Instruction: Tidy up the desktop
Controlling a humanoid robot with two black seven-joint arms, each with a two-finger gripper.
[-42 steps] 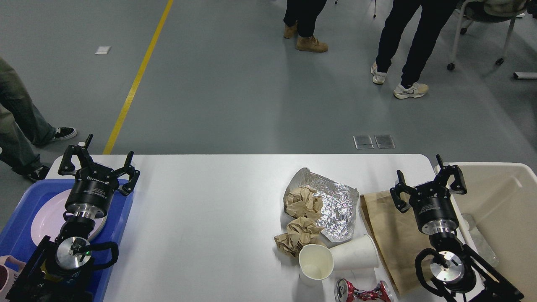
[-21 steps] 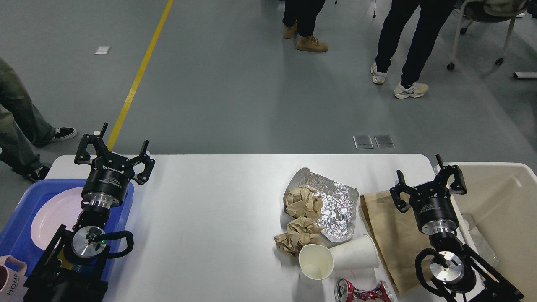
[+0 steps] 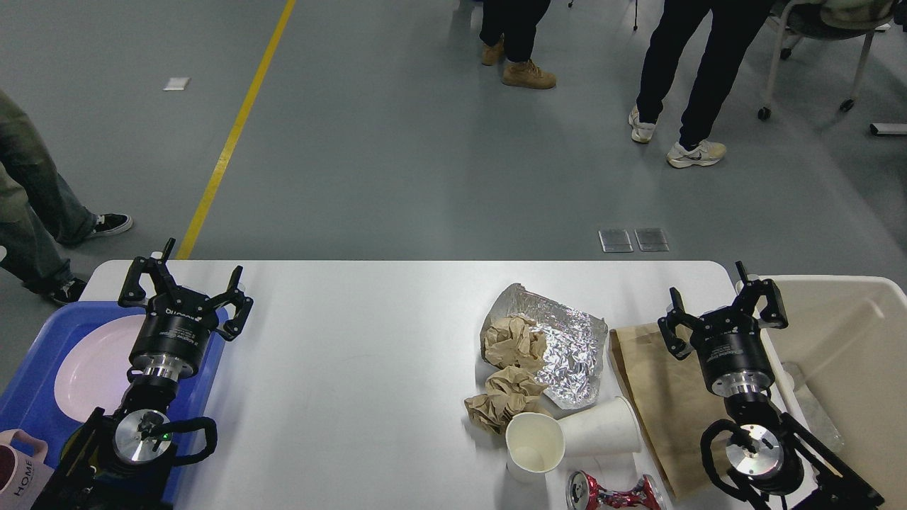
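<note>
The white desktop (image 3: pixel 354 354) fills the lower part of the head view. On its right side lie a crumpled foil sheet (image 3: pixel 567 340), two crumpled brown paper wads (image 3: pixel 511 340) (image 3: pixel 499 404), two white paper cups (image 3: pixel 535 443) (image 3: pixel 602 428), a crushed red can (image 3: pixel 613 492) and a flat brown paper bag (image 3: pixel 662 404). My left gripper (image 3: pixel 184 283) is open and empty above the blue tray's far right corner. My right gripper (image 3: pixel 723 301) is open and empty above the brown bag's far edge.
A blue tray (image 3: pixel 28 404) at the left holds a pale pink plate (image 3: pixel 92 365) and a pink mug (image 3: pixel 18 471). A beige bin (image 3: pixel 850 354) stands at the table's right end. People's legs (image 3: pixel 680 78) and a chair (image 3: pixel 815 64) are on the floor beyond.
My left gripper shifted a little down and right; it stays open. The right arm has not moved.
</note>
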